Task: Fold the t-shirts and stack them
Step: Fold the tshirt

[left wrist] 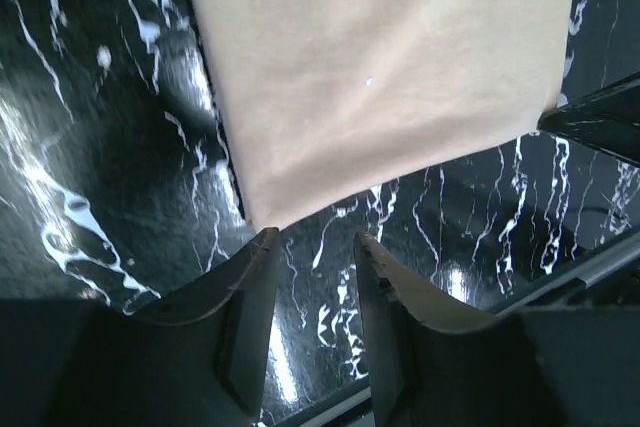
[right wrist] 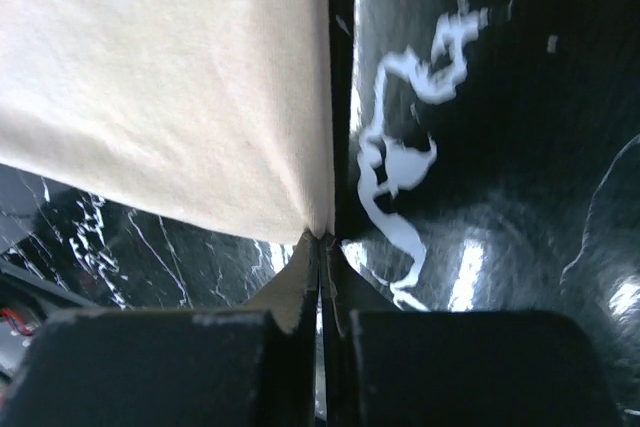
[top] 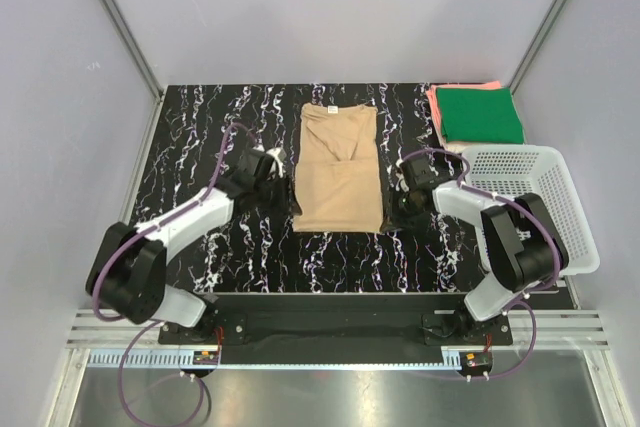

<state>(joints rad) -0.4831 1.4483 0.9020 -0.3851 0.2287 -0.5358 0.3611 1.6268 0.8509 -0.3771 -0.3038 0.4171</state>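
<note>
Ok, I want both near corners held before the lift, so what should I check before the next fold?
1. Right end effector pinching the tan t-shirt's near corner: ok, shut on the cloth.
2. Left end effector gripping its corner: not ok, jaws open, the corner lies just ahead, not pinched.
3. Shirt flat, sides folded in: ok.
4. All layers caught in the right pinch: cannot tell.
5. Green t-shirt sitting on the coral-pink t-shirt at the far right: ok.

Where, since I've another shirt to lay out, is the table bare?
Far-left table, between tan shirt and left wall; near strip between its hem and arm bases. Crowded: right side, with green shirt on pink shirt, basket; left gripper and right gripper flank the hem.
</note>
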